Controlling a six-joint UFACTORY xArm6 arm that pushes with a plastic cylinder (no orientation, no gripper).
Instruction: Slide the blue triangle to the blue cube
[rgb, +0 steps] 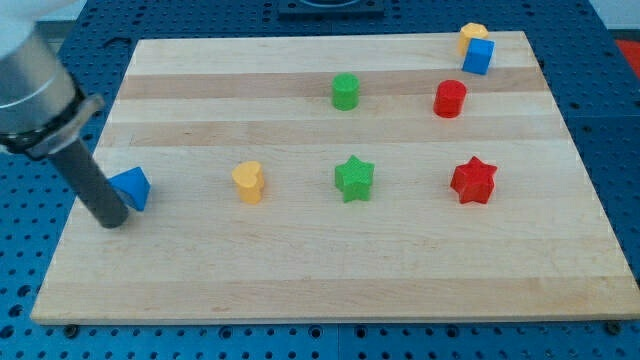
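The blue triangle (132, 187) lies near the left edge of the wooden board (330, 280). My tip (111, 222) rests on the board just left of and below the triangle, touching or nearly touching it. The blue cube (478, 56) sits at the view's top right corner of the board, pressed against a yellow block (473, 35) just above it.
Between the triangle and the cube lie a yellow heart (248, 182), a green star (354, 178), a green cylinder (345, 91), a red cylinder (450, 98) and a red star (473, 180). The arm's grey body (35, 90) overhangs the left edge.
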